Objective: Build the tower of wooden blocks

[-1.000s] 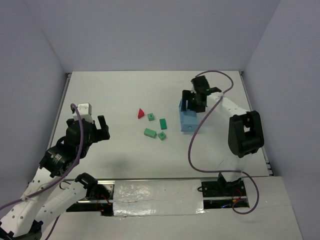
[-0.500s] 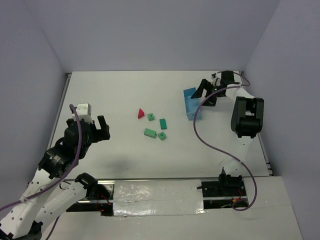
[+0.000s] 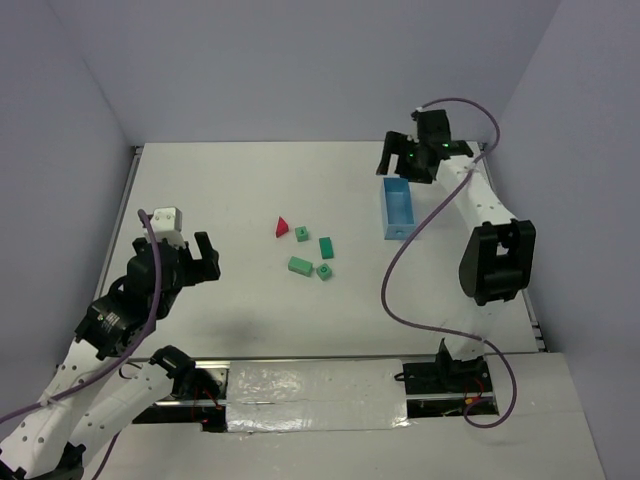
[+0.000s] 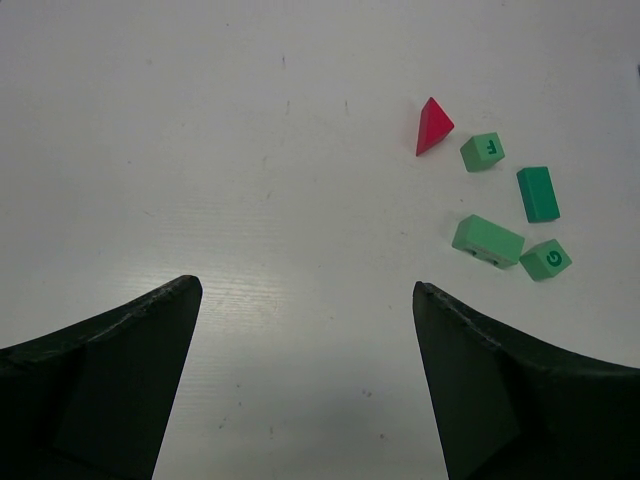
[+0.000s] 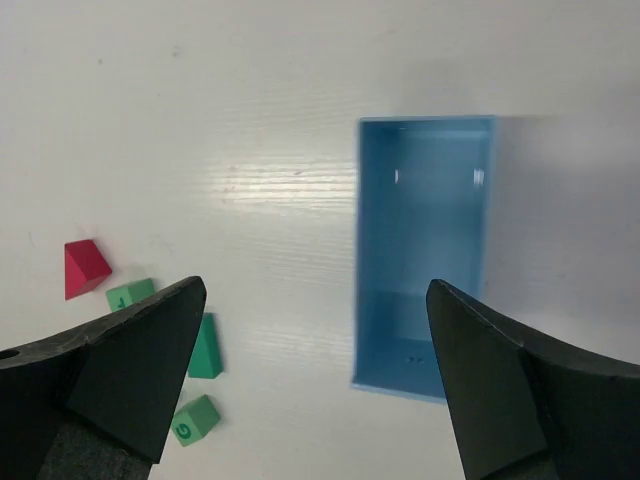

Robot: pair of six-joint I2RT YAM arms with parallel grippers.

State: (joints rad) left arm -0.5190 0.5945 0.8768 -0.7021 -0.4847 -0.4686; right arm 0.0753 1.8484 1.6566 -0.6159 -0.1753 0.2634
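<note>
Jaws on both arms are being held wide apart, with nothing gripped. Those of the right arm (image 3: 470, 190) are being hung above the far end of the blue tray (image 3: 398, 210), and those of the left arm (image 3: 130, 300) are being hung well to the tray's left. Wood blocks (image 3: 326, 247) are being left unstacked on the desk (image 3: 230, 190) between them, left of the tray: one red triangular piece (image 3: 282, 227) and four green pieces (image 3: 299, 265).

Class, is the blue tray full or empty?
Empty: the right wrist view shows bare floor inside the blue tray; the blocks lie outside it.
</note>
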